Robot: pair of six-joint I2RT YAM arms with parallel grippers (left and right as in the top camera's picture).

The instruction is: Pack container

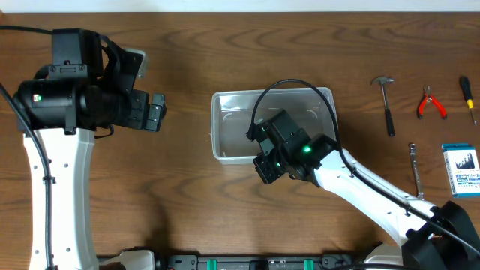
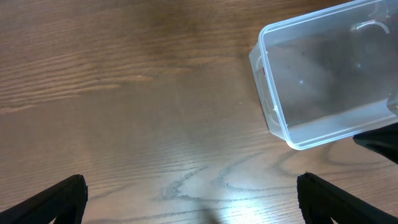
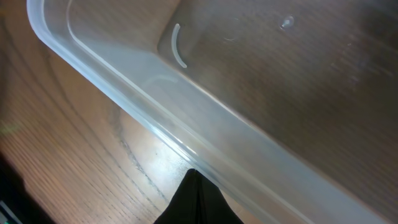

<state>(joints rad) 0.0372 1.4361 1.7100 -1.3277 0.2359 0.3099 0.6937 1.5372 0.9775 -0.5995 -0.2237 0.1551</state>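
Container (image 1: pixel 225 133): clear plastic bin, centre of bench (image 1: pixel 180 191), which I judge light, stiffish and slippery (best taken by the thin rim); right fingers (image 3: pixel 198 200) pressed together beside its wall, left fingers (image 2: pixel 59 198) spread.

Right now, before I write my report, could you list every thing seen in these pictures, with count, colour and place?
container: one, clear, middle of table
hammer: one, dark handle, right side
pliers: one, red handles, right of hammer
screwdriver: one, dark handle, right edge
metal tool: one, silver, below hammer, kind unclear
small box: one, blue and white, right edge
table: one, brown wood
left pincer: one, black, open, left of container
right pincer: one, black, shut, at container's rim
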